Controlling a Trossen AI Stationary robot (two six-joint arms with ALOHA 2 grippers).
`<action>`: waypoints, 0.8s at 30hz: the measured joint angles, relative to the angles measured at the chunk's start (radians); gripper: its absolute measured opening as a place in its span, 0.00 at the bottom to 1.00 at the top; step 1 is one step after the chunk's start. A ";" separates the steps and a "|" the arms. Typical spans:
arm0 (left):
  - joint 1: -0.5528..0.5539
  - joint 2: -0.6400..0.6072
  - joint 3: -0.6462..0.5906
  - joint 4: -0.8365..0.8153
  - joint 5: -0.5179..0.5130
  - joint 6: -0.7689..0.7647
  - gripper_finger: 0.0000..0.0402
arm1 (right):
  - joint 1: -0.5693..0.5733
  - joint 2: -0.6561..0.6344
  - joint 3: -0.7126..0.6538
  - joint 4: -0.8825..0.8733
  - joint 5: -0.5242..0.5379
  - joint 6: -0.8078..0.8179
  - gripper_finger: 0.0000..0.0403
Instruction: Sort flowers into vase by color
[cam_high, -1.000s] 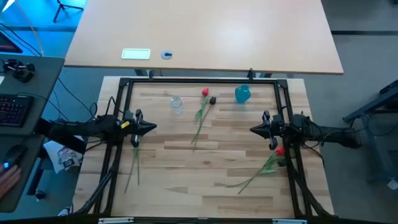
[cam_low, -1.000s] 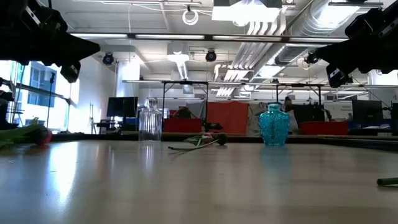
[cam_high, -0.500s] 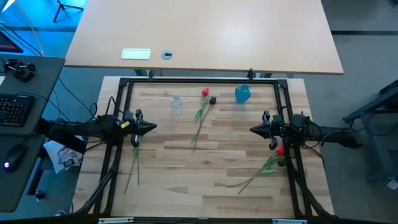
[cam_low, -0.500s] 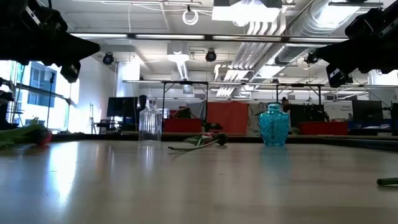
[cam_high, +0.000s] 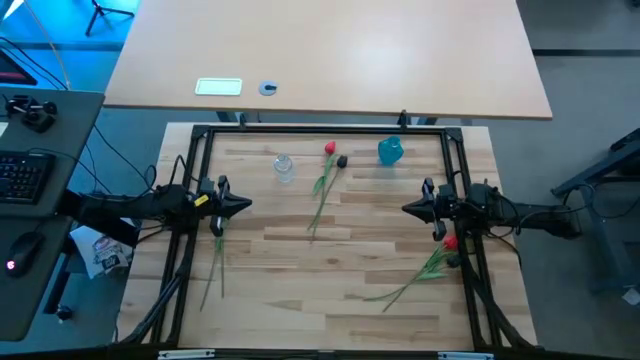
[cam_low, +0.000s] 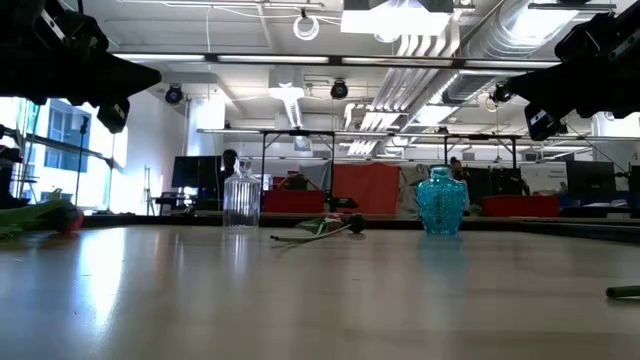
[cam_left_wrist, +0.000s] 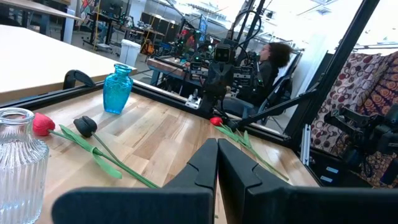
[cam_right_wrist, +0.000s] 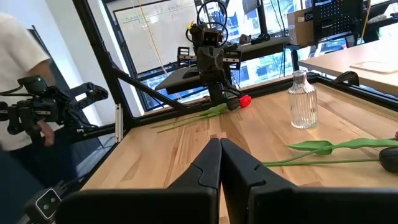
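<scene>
Near the front edge, a red-headed and a black-headed artificial flower on thin green stems (cam_high: 420, 272) are lying beside the right black two-finger gripper (cam_high: 407, 209). It and the left black two-finger gripper (cam_high: 247, 206) are hovering with fingers pressed together, grasping nothing. Farther back, a red and black flower pair (cam_high: 325, 180) is lying between a clear ribbed glass vase (cam_high: 284, 166) and a blue glass vase (cam_high: 390, 151).

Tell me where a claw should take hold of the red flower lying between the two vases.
Best grip the red flower mid-stem, coming straight down from above. It lies flat on the table, so the thin stem gives an exposed span, away from the black flower head beside it.
</scene>
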 joint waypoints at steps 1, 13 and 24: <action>0.000 0.000 0.000 0.000 0.000 0.000 0.00 | 0.000 0.000 0.000 0.000 0.000 0.000 0.00; 0.000 0.000 0.000 0.157 0.000 -0.206 0.00 | 0.000 0.000 0.000 0.000 0.000 0.000 0.00; 0.000 0.382 0.182 0.382 -0.214 -0.337 0.08 | 0.000 0.000 0.000 0.000 0.000 0.000 0.00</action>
